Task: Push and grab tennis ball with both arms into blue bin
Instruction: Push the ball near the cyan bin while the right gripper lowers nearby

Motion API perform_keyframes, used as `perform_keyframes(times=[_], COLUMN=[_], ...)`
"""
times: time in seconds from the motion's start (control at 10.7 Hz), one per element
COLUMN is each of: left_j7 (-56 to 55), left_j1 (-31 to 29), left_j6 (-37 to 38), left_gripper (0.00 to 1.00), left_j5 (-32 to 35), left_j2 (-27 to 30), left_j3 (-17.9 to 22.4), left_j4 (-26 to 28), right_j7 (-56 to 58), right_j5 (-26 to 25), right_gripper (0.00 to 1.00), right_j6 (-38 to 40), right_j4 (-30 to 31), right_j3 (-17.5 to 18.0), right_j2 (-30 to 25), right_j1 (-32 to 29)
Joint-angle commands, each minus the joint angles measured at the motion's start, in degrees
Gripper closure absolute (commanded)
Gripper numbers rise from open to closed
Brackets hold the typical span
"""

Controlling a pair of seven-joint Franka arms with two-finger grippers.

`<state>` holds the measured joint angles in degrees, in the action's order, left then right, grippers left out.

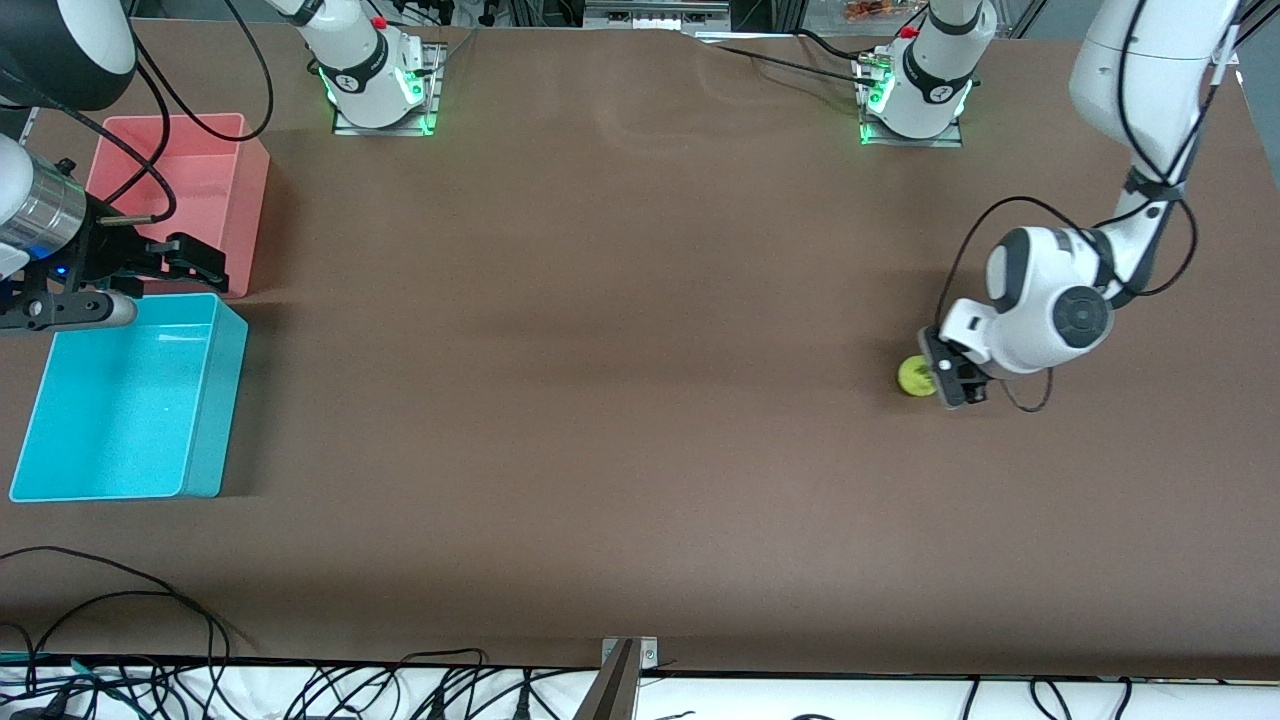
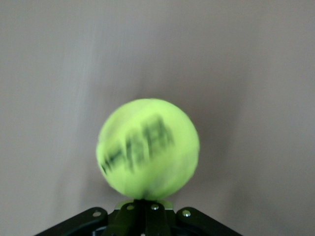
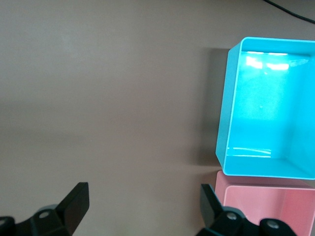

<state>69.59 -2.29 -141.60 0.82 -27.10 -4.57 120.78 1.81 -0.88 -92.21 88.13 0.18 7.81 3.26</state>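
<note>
Front view: shut left claw [image 1: 948, 380] touches tennis ball [image 1: 914, 376].

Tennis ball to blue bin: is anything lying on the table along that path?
Nothing visible does. The tennis ball sits against the shut left hand at the left arm's end; bare table stretches to the blue bin, where the open right hand waits.

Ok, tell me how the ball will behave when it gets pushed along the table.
The ball is round and sits on flat bare table, so it will probably roll freely and could veer off line. Its print looks smeared in the left wrist view, suggesting it may be rolling already. The shut left end effector sits against it as a narrow pusher, so off-centre contact likely sends it sideways.
</note>
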Motion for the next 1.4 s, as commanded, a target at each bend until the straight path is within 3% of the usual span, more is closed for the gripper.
perform_keyframes(times=[0.0, 0.19, 0.28, 0.56, 0.65, 1.03, 1.31], left_j7=[-19.4, -20.1, -19.9, -20.4, -20.0, -20.7, -20.8], left_j1=[3.3, 1.9, 0.3, 0.5, 0.4, -0.6, -0.6], left_j6=[-0.1, 0.4, 0.5, 4.8, 5.1, 8.1, 8.1], left_gripper=[1.0, 1.0, 0.91, 0.44, 0.0, 0.0, 0.0], left_j5=[3.5, 4.2, 4.3, 4.3, 4.3, 4.3, 4.3], left_j2=[0.5, 2.7, 3.9, 9.9, 11.8, 16.5, 24.4], left_j3=[-5.4, -5.4, -5.4, -5.0, -4.9, -4.3, -4.3], left_j4=[-2.4, -1.9, -1.7, -0.1, 0.2, 2.8, 4.9], right_j7=[-0.8, -0.8, -0.8, -0.8, -0.7, -0.7, 0.3], right_j5=[0.6, 0.6, 0.6, 0.6, 0.5, 0.5, 0.6], right_gripper=[0.0, 0.0, 0.0, 0.0, 0.0, 0.0, 0.0], right_j6=[0.9, 0.9, 1.0, -0.3, -1.0, -6.7, -14.5], right_j4=[-0.1, -0.1, 0.2, 0.8, 1.1, 7.2, 14.1], right_j3=[4.5, 4.3, 4.3, 4.7, 4.9, 5.7, 6.1], right_j2=[-0.3, -0.3, -0.5, -0.3, -0.2, -1.7, -3.2], right_j1=[-4.1, -4.1, -3.9, -3.7, -3.7, -3.7, -3.7])
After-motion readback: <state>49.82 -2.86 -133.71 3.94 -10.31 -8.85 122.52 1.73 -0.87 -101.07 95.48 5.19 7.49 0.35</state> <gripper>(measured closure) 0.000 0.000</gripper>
